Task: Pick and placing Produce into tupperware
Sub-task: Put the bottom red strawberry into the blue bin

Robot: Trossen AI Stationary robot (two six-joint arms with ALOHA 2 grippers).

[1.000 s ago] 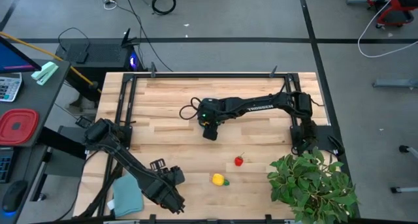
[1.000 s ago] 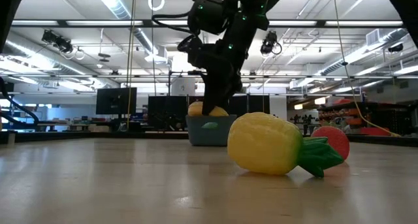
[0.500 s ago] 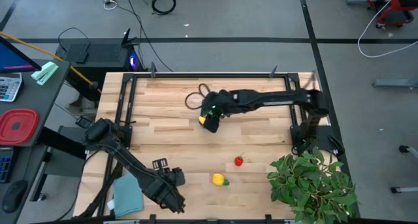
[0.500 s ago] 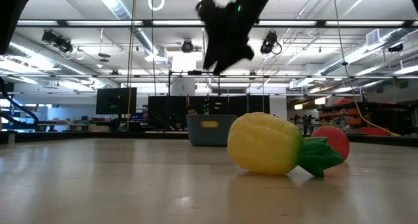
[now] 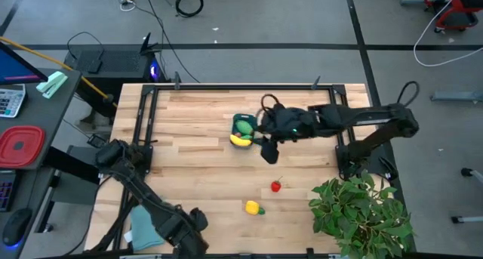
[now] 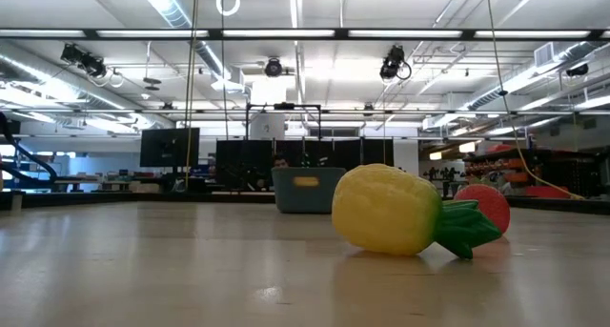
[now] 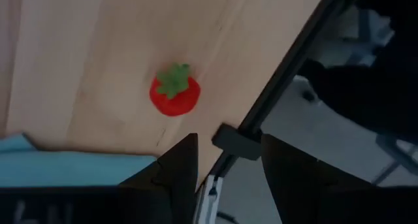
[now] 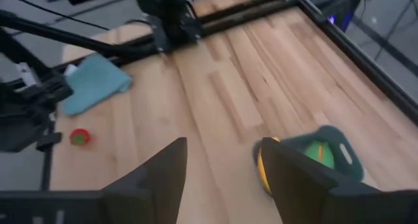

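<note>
The teal tupperware [image 5: 243, 127] stands mid-table with the yellow banana [image 5: 240, 140] and a green piece [image 5: 244, 126] in it. My right gripper [image 5: 269, 153] hangs open just right of the tub, which also shows in the right wrist view [image 8: 326, 160]. One strawberry [image 5: 276, 186] and the yellow-and-green piece [image 5: 254, 208] lie on the near half of the wood. My left gripper [image 5: 192, 240] is open at the near edge, pointing at a second strawberry [image 7: 174, 93] that lies on the wood. The low view shows no gripper.
A flat teal cloth [image 5: 147, 227] lies at the near left corner beside the left arm. The big potted plant [image 5: 362, 212] fills the near right corner. A black frame [image 5: 241, 86] runs along the table's edges. Bare wood stretches between the tub and the left arm.
My right gripper has risen out of the tupperware and drawn back toward the table's right, leaving the low view. The banana that showed at the tub's rim under the fingers now lies in the tub. My left arm has shifted slightly toward the near edge.
</note>
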